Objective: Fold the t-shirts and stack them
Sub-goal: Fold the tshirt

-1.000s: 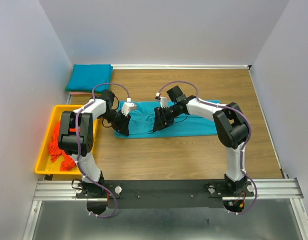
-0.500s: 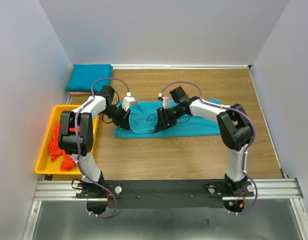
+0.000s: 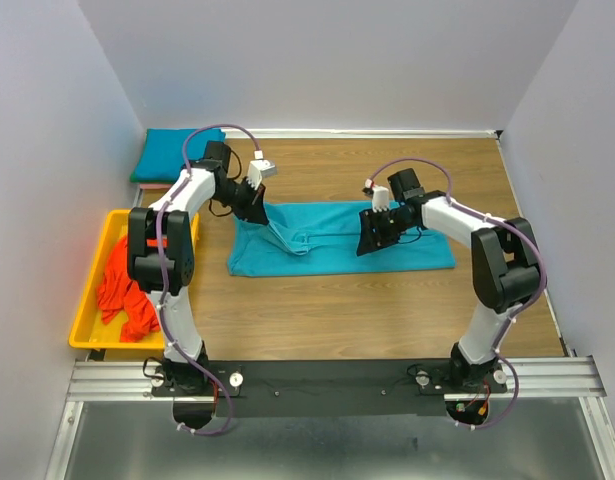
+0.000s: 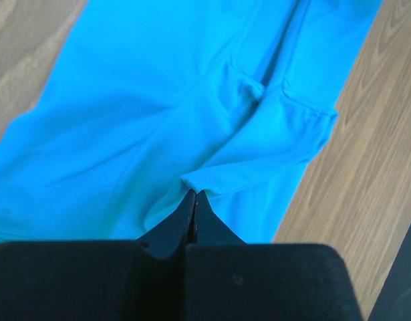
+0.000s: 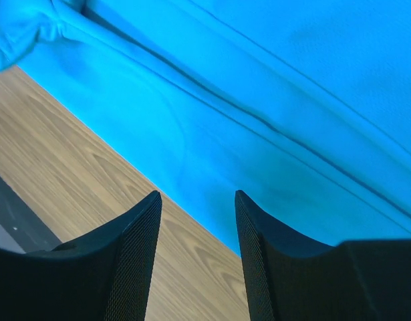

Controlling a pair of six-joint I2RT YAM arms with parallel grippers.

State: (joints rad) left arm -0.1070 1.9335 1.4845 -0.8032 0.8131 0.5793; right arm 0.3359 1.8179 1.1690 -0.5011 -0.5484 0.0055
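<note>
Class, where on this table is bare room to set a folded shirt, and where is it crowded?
Bare wood: between the spread teal t-shirt and the mounting rail; also between it and the back wall. Crowded: left edge, with yellow tray and folded teal t-shirt.

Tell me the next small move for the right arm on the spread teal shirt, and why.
Probably lower the right gripper and close it on the edge of the teal t-shirt beneath it. The left gripper is already shut on a hem, while the right hangs open over the cloth, holding nothing.
</note>
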